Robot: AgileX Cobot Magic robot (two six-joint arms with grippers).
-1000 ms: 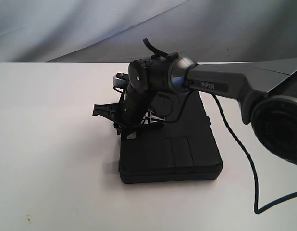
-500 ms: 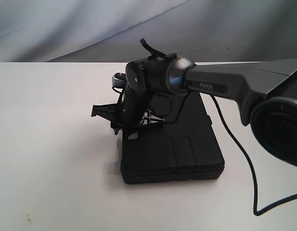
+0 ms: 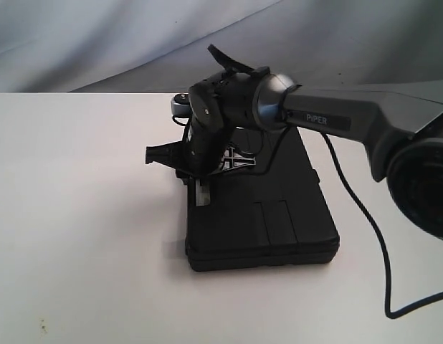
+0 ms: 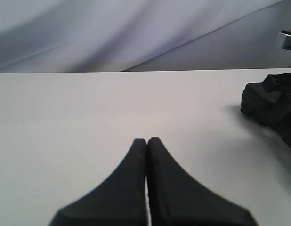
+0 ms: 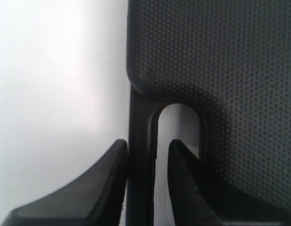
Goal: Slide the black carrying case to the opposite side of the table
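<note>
The black carrying case (image 3: pixel 264 215) lies flat on the white table (image 3: pixel 78 215), right of the middle. My right gripper (image 3: pixel 196 168) reaches over from the right and comes down at the case's far left edge. In the right wrist view that gripper (image 5: pixel 148 143) straddles the case's handle bar (image 5: pixel 141 117). One finger rests against the bar's outer side; the other stands inside the handle opening with a bright gap to the bar. The dotted case lid (image 5: pixel 221 56) fills the top right of that view. My left gripper (image 4: pixel 147 140) is shut and empty over bare table (image 4: pixel 89 103).
A black cable (image 3: pixel 358 208) hangs from the right arm and trails over the table beside the case. A grey cloth backdrop (image 3: pixel 99 43) rises behind the table's far edge. A black shape, part of the right gripper or the case (image 4: pixel 270 101), shows in the left wrist view.
The case has slid a little to the right, with the right gripper moving along at its handle. The gripper's wrist has also turned and lifted slightly.
</note>
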